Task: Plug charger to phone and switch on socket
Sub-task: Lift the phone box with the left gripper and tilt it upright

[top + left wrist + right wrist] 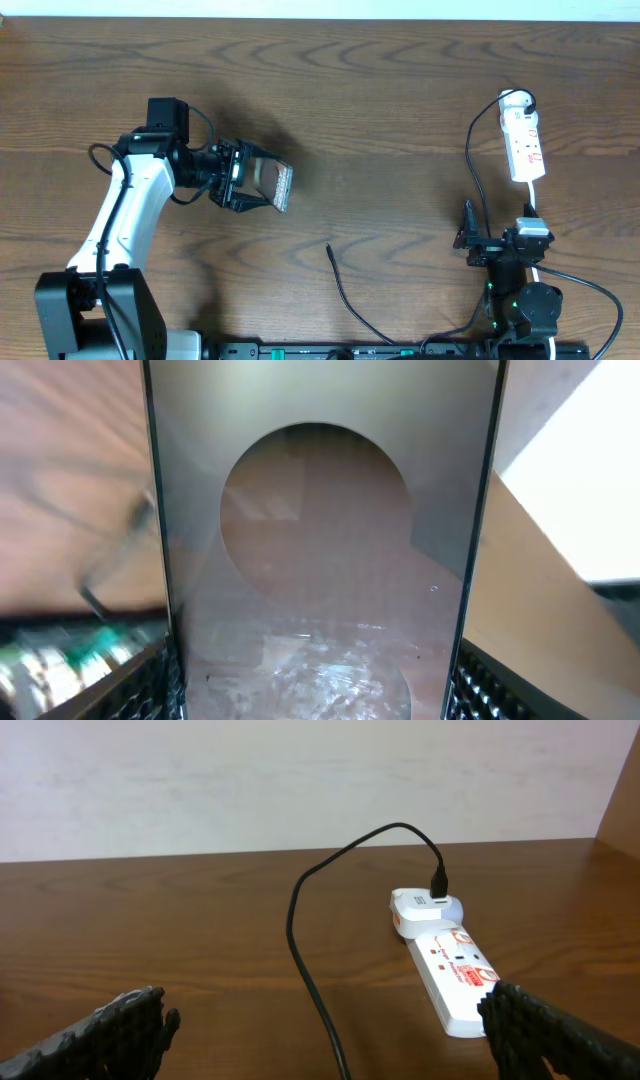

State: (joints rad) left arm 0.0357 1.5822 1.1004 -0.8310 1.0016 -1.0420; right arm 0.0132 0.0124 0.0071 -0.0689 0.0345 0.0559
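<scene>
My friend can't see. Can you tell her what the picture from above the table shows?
The left gripper holds the phone, tilted, over a wooden table. The charger cable's loose end lies on the table in the middle, and the white socket sits at the far right, beyond the open right gripper.

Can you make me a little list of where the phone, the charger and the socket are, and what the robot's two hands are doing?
phone: clamped between the fingers of the left gripper
charger: plug tip lies loose on the table between the arms, not in the phone
socket: flat on the table, ahead of the right gripper, untouched
socket switch: too small to tell
right gripper: fingers wide open, holding nothing
</scene>
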